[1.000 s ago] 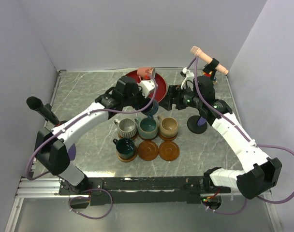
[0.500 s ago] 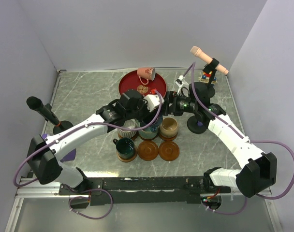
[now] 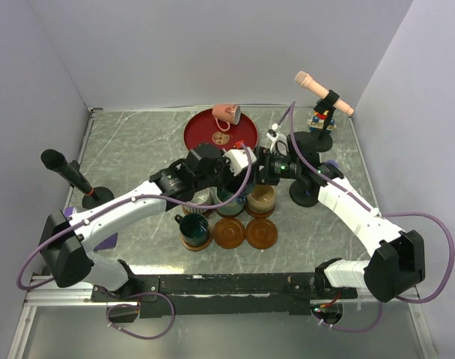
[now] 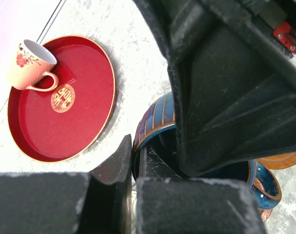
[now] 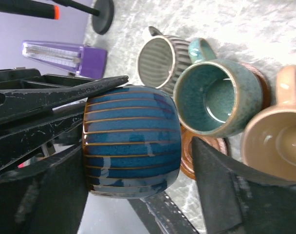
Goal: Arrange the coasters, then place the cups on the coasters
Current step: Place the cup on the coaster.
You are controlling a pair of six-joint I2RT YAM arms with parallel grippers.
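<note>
A glossy red round plate [image 3: 201,133] lies far-centre on the marbled table [image 3: 138,134]; a dark microphone [image 3: 59,161] stands at left, a peach microphone [image 3: 322,93] at right, a purple metronome [image 5: 65,53] near the dark one

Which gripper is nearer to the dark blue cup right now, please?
Left. The left gripper is shut on the rim of the dark blue cup, holding it; the right gripper is open, its fingers on either side of the cup, a gap showing on one side.

The left gripper [image 4: 155,158] hides most of the dark blue cup [image 4: 155,114].
</note>
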